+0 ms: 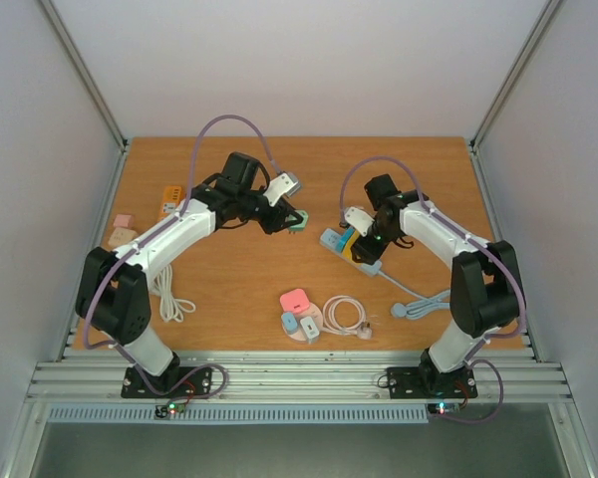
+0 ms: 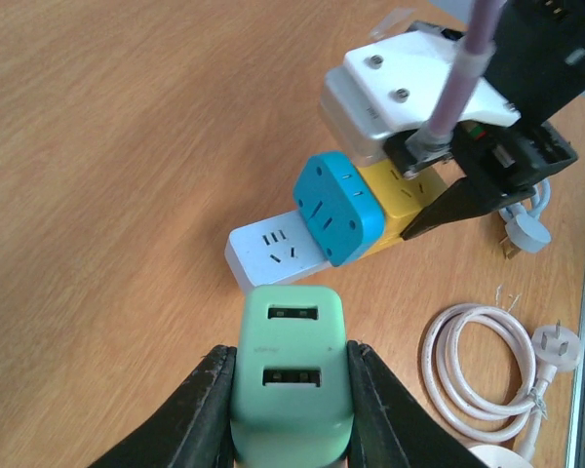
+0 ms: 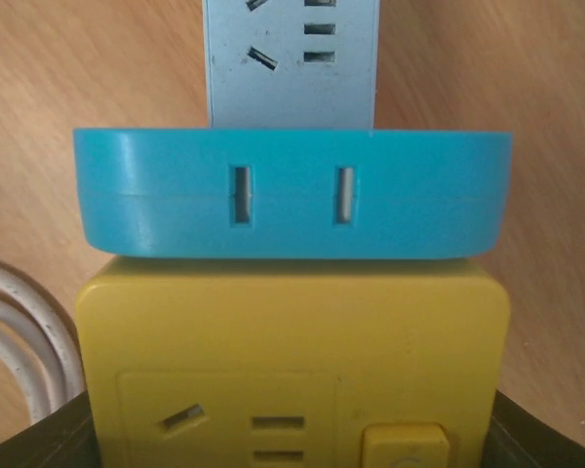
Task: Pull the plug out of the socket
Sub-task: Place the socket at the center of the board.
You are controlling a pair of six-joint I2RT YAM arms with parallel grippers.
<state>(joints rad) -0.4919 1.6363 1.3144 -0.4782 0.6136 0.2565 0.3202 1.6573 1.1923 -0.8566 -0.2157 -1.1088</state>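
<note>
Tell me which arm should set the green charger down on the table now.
Left. The left gripper is shut on the green charger, which is apart from the power strip. The right gripper is occupied, clamped on the yellow adapter on the strip.

The plug (image 2: 291, 375) is apart, left of the power strip (image 2: 273, 252) bearing two adapters (image 2: 339, 208), with a coiled cable (image 1: 345, 316) nearer the front.

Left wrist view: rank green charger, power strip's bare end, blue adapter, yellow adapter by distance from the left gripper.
1. green charger, held in the left gripper.
2. white power strip, bare end just ahead.
3. blue adapter, plugged in behind it.
4. yellow adapter, farthest, upper right.
</note>
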